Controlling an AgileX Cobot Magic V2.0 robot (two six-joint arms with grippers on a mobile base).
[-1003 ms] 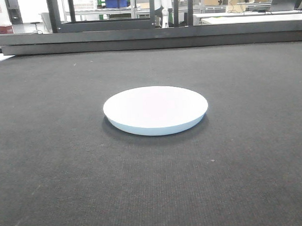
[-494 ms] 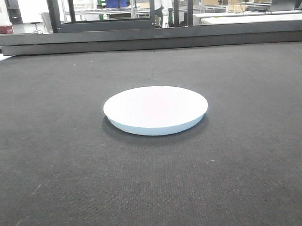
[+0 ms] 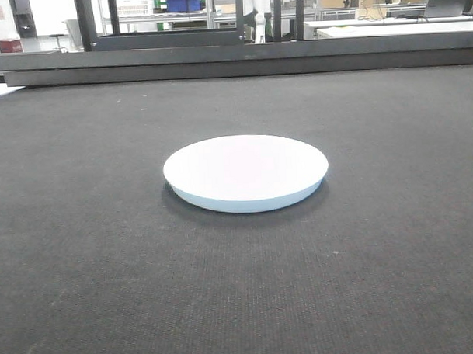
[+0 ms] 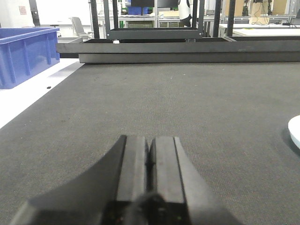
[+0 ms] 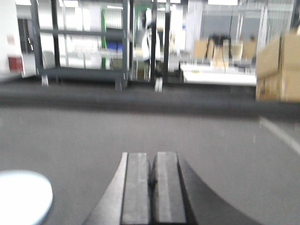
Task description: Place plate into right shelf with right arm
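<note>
White plate point(image 3: 245, 170) lies flat near the middle of the dark mat point(image 3: 380, 281). Left gripper point(image 4: 150, 140) and right gripper point(image 5: 153, 157) each show fingers pressed together, holding nothing; the plate lies between them.

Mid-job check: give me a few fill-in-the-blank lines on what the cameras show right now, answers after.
The plate on the dark mat is ____ in colour. Both the left gripper and the right gripper have their jaws ____. In the right wrist view the plate sits at the lower ____ corner. The bin in the left wrist view is ____.
Missing words: white; shut; left; blue.
</note>
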